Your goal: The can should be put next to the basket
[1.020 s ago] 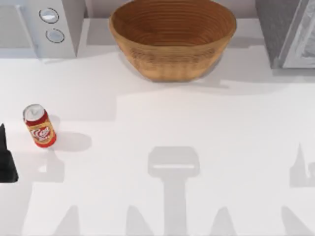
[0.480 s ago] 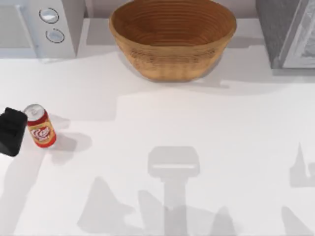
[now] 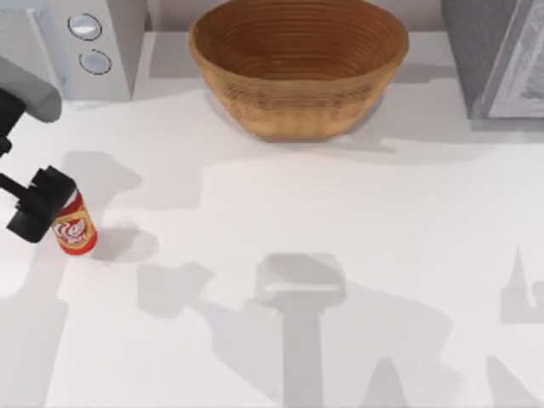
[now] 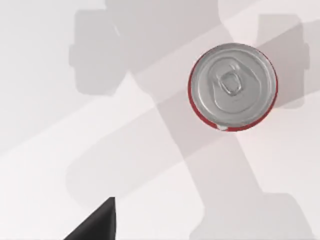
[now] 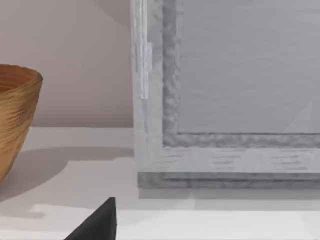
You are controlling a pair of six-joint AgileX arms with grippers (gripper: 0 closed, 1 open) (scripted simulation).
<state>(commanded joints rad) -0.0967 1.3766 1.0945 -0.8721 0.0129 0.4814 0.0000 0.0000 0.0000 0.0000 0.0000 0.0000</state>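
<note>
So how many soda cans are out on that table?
1. The can stands upright near the table's left edge, with the left gripper above it, far from the basket at the back. Others could be hidden inside the basket.

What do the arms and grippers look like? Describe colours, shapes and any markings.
The left arm has a rounded light-grey link and dark, nearly black parts. The left gripper is a matt black, blocky unit. The left wrist view shows one pointed black fingertip, as does the right wrist view. No cables or markings are visible.
</note>
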